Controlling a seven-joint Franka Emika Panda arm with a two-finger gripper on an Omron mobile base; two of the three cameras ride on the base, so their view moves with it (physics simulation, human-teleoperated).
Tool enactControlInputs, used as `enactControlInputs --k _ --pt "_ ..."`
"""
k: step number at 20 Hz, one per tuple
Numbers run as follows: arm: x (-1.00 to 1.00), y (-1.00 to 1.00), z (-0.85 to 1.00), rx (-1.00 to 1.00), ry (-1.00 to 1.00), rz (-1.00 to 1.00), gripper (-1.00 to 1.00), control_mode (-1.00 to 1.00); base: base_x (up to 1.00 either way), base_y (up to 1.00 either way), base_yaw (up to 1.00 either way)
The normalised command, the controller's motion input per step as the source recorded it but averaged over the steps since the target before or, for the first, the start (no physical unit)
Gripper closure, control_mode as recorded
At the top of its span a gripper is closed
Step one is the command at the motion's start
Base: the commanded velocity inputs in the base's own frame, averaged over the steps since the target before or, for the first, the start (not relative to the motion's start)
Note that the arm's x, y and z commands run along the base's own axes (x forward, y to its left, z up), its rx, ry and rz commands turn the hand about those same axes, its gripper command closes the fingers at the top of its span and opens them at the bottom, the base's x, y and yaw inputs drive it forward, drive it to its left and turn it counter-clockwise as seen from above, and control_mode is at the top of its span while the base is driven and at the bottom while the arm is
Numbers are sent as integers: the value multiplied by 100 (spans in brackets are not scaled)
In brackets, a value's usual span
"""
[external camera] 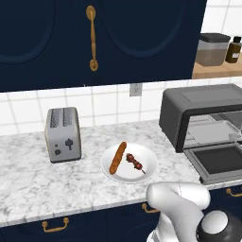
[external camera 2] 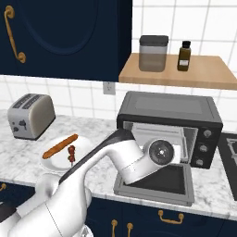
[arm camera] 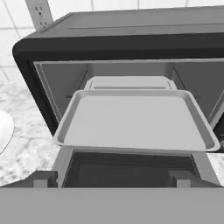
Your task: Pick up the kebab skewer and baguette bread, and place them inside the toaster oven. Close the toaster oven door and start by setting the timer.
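The toaster oven is seen at the right of the marble counter, with its door folded down flat and a grey tray pulled partway out over it. The gripper is held just in front of the opening, its fingers spread wide apart around nothing. The baguette and kebab skewer are left lying side by side on a white plate, between the oven and a silver toaster.

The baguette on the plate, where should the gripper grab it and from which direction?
Grip the baguette bread around its middle, coming straight down from above. It lies flat and slanted on the white plate, apart from the kebab skewer, so jaws set across its narrow width should clear both. The gripper is open.
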Motion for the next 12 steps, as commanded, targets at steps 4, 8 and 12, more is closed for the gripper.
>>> enactControlInputs --k 4,8,12 --pt "-38 76 63 0 15 12 -100 -100 0 0 0" --pt "-38 72 62 0 22 11 -100 -100 0 0 0" --pt "-27 86 49 0 30 11 -100 -100 0 0 0"
